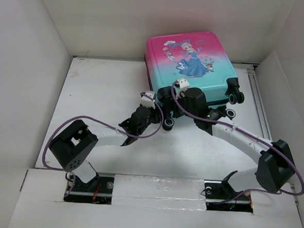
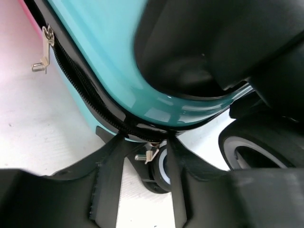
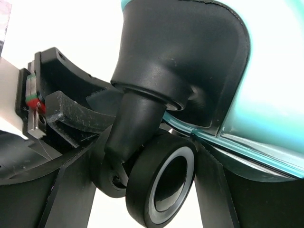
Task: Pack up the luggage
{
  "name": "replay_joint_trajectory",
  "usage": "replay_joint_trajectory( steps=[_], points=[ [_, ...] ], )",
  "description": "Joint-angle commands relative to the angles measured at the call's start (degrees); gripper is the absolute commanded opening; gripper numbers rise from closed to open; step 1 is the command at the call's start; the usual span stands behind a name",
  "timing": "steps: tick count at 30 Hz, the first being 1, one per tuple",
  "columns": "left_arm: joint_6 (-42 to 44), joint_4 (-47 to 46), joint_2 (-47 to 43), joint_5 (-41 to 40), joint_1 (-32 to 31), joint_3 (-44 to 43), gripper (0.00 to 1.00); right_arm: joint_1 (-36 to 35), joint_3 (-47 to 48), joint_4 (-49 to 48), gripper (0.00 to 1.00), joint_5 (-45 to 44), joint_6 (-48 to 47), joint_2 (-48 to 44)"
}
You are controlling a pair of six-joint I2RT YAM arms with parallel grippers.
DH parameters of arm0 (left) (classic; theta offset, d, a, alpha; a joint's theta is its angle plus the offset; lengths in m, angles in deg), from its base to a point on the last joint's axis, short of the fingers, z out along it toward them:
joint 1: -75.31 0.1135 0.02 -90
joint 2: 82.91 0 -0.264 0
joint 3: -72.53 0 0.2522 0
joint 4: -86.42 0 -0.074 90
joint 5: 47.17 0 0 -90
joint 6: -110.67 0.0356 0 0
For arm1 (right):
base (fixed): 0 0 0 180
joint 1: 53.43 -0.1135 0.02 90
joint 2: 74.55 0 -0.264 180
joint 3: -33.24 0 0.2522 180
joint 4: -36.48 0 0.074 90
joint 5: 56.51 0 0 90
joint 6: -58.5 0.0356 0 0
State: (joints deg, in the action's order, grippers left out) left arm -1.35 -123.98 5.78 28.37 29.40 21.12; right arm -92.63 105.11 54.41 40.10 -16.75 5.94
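Luggage [image 1: 189, 59] lies flat and closed on the far part of the white table [image 1: 101, 100], its pink-to-teal shell facing up with the cartoon princess in a blue dress on top. Its wheeled end points toward the arms. One black-and-white caster [image 1: 168, 123] sticks out at the near-left corner of the luggage, and two more [image 1: 237, 97] show at its right side.

Left gripper [image 1: 147, 98] sits at the near-left corner of the luggage, low against the black zipper [image 2: 85, 85] that runs along the teal edge. Its fingers [image 2: 107, 185] stand a little apart, with a narrow strip of white table showing between them. A small metal zipper pull [image 2: 150, 154] hangs in that gap, just under the seam. No pinch on it shows. A second zipper pull [image 2: 44, 47] hangs farther along the same seam, well away from the fingers.

Right gripper [image 1: 182, 86] is at the near edge of the luggage, beside the left one. Its jaws are spread wide on either side of a twin wheel [image 3: 164, 183] that hangs from a black corner housing [image 3: 180, 61]. The wheel fills most of the gap. Whether the pads [image 3: 213, 190] actually press on it I cannot tell.
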Motion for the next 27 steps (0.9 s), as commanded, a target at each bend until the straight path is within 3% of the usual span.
replay_joint_trajectory(
  steps=[1, 2, 5, 7, 19, 20, 22, 23, 24, 27],
  points=[
    [1.19, -9.18, 2.62, -1.89, -0.14, -3.13, 0.28, -3.25, -0.71, -6.35, 0.04, 6.39, 1.52, -3.41],
    [1.19, -10.49, 2.63, -1.89, -0.14, -3.13, 0.20, -3.25, -0.71, -6.36, 0.01, 6.40, 1.52, -4.02],
    [-0.03, -12.87, 4.12, -1.89, -0.14, -2.61, 0.11, -4.39, -2.03, -7.94, 0.01, 6.92, 2.04, -5.42],
    [-0.04, -13.41, 4.66, -1.89, -0.14, -2.61, 0.00, -4.39, -2.03, -7.94, 0.01, 6.40, 2.04, -5.43],
    [0.05, -9.72, -0.61, -7.07, 0.91, 2.23, 0.00, -3.78, -5.02, -8.48, 0.00, -0.27, 2.57, -6.66],
    [0.05, -9.72, -1.40, -6.47, 0.91, 2.92, 0.00, -3.78, -5.02, -8.47, 0.04, -0.98, 2.57, -7.18],
    [0.05, -9.72, -2.11, -6.46, 0.91, 3.81, 0.00, -3.26, -4.41, -7.94, 0.31, -1.51, 2.57, -7.71],
    [-0.47, -10.41, -2.11, -6.46, 0.91, 4.33, 0.00, -3.25, -3.54, -7.42, 0.65, -1.51, 2.57, -8.24],
    [-0.48, -10.42, -2.11, -6.46, 0.91, 4.34, 0.00, -3.25, -2.83, -6.37, 0.76, -1.51, 2.57, -8.24],
    [-0.48, -10.42, -2.11, -5.41, 0.91, 3.63, 0.00, -3.25, -0.37, -6.36, 0.94, -2.30, 3.18, -8.24]
  ],
)
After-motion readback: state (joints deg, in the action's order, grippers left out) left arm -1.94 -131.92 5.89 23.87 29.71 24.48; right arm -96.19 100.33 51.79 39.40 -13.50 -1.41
